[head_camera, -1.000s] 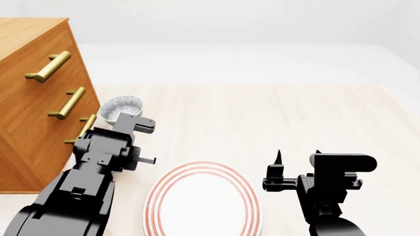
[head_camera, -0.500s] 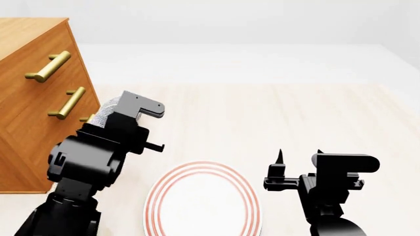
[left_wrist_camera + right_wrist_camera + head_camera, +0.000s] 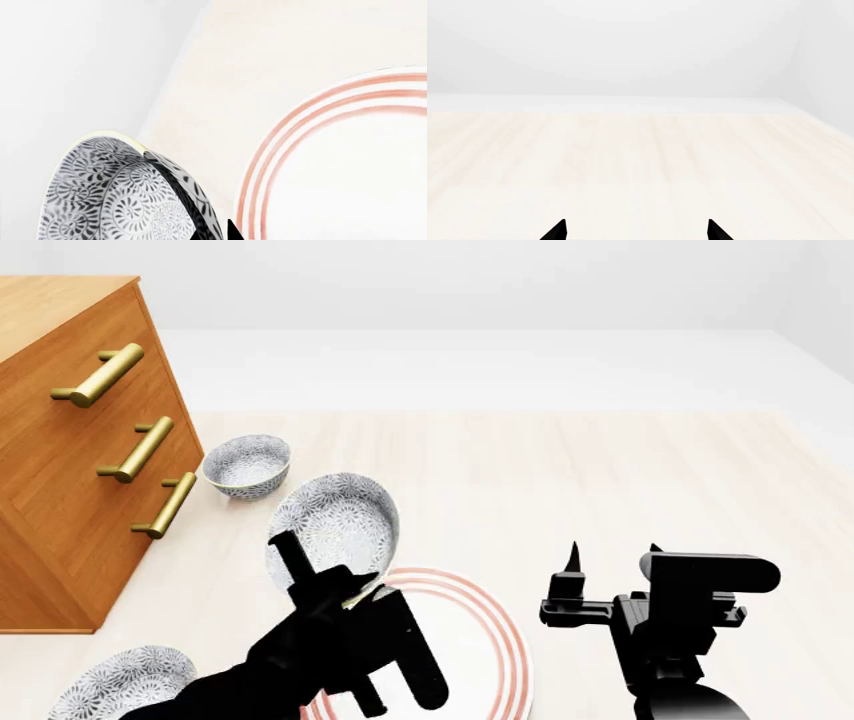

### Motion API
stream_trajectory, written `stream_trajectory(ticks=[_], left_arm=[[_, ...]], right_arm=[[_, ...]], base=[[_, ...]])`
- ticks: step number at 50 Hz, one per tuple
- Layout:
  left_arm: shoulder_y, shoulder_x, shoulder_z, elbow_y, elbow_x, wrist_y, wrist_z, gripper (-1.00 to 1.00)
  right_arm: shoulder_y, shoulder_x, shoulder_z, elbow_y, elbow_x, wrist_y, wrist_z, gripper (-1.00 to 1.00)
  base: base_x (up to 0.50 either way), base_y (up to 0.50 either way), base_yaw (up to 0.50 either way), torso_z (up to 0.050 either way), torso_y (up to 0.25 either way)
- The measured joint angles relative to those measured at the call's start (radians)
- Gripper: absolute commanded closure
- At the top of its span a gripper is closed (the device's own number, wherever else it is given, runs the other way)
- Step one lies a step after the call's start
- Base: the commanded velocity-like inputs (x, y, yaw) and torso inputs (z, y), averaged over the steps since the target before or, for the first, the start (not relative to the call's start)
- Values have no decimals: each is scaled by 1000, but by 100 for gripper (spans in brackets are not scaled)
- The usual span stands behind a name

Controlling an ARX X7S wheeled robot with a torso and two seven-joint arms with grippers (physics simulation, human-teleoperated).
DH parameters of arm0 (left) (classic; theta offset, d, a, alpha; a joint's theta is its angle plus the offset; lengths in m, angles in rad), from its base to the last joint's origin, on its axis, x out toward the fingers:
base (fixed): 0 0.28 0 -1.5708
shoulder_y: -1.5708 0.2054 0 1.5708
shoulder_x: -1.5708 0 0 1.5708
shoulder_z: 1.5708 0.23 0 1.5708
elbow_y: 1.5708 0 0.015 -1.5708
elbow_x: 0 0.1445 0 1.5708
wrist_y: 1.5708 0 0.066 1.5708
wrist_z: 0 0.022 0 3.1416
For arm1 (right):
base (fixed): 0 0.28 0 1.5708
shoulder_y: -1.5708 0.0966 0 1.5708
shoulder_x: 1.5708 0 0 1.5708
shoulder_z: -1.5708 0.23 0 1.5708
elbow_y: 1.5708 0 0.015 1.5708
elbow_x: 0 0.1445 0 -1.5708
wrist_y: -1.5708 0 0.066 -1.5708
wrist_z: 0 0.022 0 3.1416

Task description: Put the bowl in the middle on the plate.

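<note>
The left claw pinches the rim of the bowl, holding it tilted in the air at the far left edge of the plate, which lies at the near edge of the surface. The right claw hangs wide and empty beside the plate. With only the rim gripped, I'd worry the bowl slips or lands off-centre and rolls. Three bowls in all: one held, one by the dresser, one at the near left corner; one plate.
</note>
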Motion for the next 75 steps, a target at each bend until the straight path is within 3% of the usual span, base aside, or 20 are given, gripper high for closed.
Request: stream_trajectory(ticks=[11,36,54,75], left_arm=[[-20,-67,188,169,-10,17,44,100],[-86,-118,363,200,-9,87,106,100],[-135,-93,429,103,-10,129,152,100],[-137,-92,427,-29,-36,247,191,100]], right_arm=[[-1,2,-6,9,3,-7,4,-100],[-3,10,-12,23,14,-19,13,-100],[-9,15,-12,29,24,-32,19,-100],[-7,21,-17,26,35,-33,28,-100]], base=[[0,0,0,0,1],[0,0,0,0,0],[0,0,0,0,1],[0,0,0,0,0]])
